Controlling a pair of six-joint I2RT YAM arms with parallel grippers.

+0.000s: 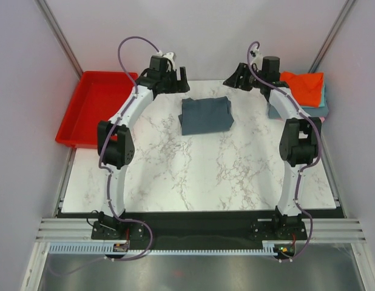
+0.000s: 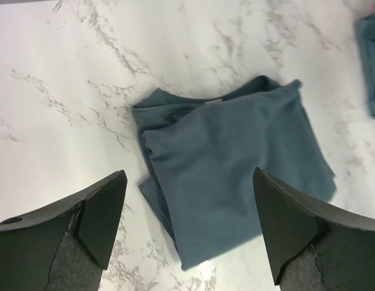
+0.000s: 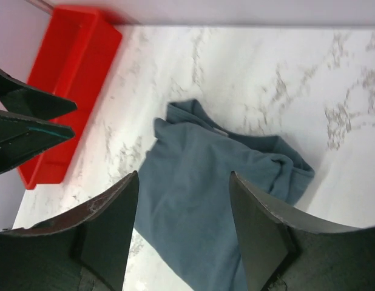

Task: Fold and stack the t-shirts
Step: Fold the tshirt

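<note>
While folded blue-grey shirt [image 1: 206,115] lies flat at far middle of marble table [image 1: 193,176], both claws hang clear of it. Collar end rumpled, seen in wrist views. Left gripper [image 1: 175,82] near shirt's far-left corner, jaws spread wide, nothing between them. Right gripper [image 1: 239,77] near far-right corner, jaws spread, empty. Orange-red shirt [image 1: 304,85] on top of teal shirt [image 1: 321,108] at far right edge. Red tray [image 1: 96,109] beside table's left edge.

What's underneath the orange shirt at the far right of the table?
Teal-blue folded cloth pokes out beneath the orange shirt along its near and right edges. How many shirts lie there is covered.
</note>
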